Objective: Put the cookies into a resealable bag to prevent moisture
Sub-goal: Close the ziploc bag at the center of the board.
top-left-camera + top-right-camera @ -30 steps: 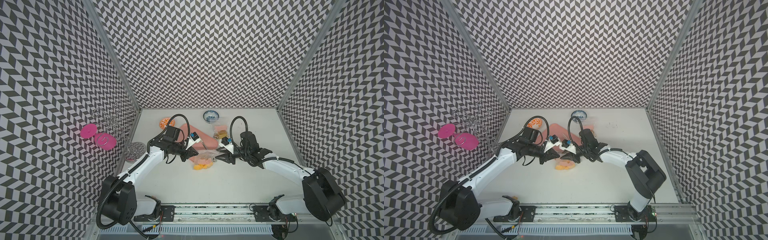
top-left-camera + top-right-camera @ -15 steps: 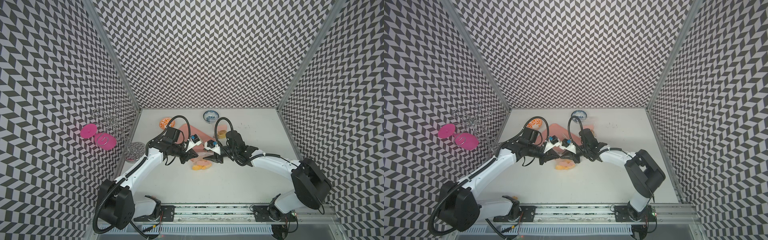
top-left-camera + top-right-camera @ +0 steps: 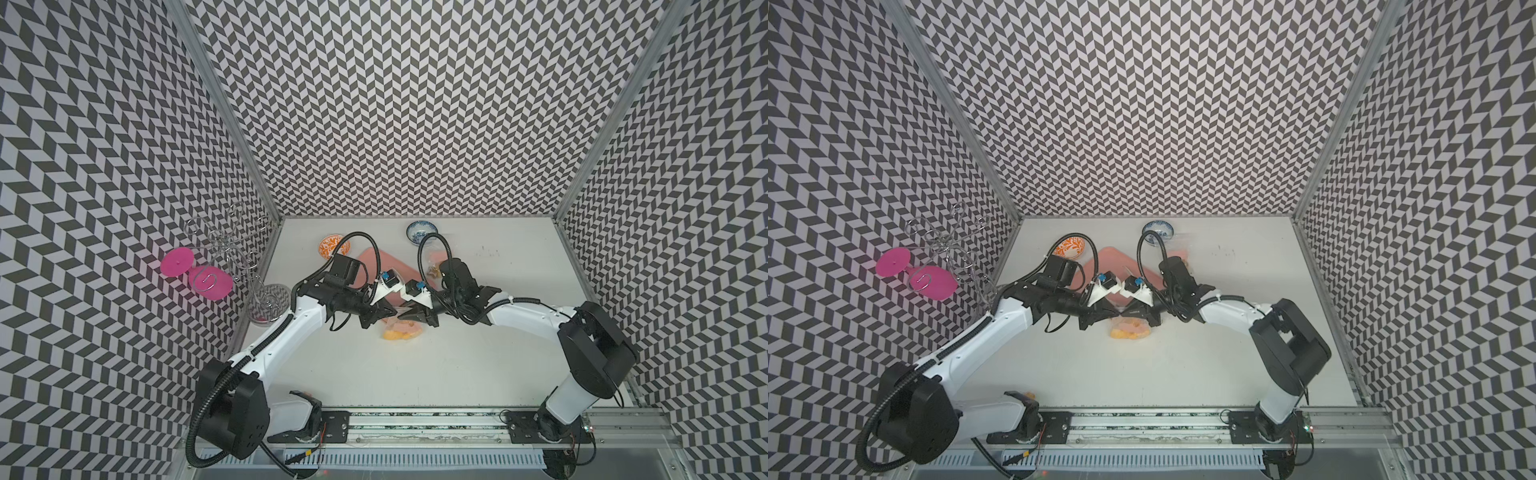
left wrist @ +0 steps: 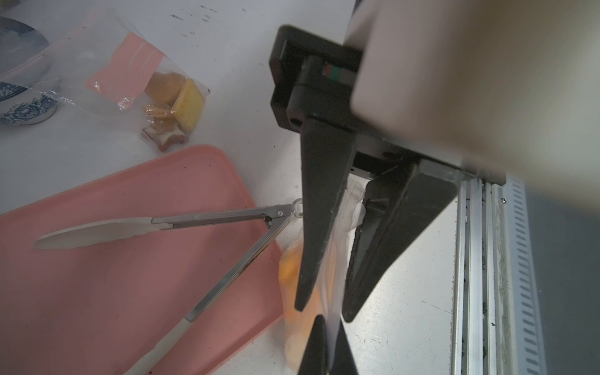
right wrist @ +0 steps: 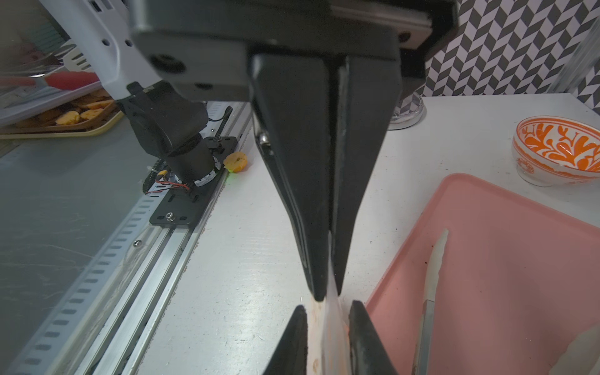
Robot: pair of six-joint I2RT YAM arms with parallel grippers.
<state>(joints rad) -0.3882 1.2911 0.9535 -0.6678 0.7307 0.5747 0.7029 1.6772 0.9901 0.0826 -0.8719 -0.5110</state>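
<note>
A clear resealable bag (image 3: 409,326) (image 3: 1131,328) holding yellow-orange cookies (image 4: 290,272) hangs just in front of the pink tray. My left gripper (image 4: 326,344) (image 5: 328,293) is shut on the bag's top edge. My right gripper (image 5: 328,311) (image 4: 324,313) faces it tip to tip, its jaws a little apart with the bag film between them. In both top views the two grippers (image 3: 392,320) (image 3: 1124,318) meet over the bag. A second clear bag (image 4: 107,65) with several cookies (image 4: 175,97) lies behind the tray. One loose cookie (image 5: 236,161) sits by the left arm's base.
The pink tray (image 4: 97,292) (image 3: 374,259) holds metal tongs (image 4: 211,217). An orange-patterned bowl (image 3: 333,245) (image 5: 558,146) and a blue-patterned bowl (image 3: 421,230) stand at the back. A wire rack with pink discs (image 3: 195,270) stands at the left wall.
My right arm has swung left to the bag, and its jaws have narrowed around the bag's top edge. The left gripper has stayed shut on the bag.
</note>
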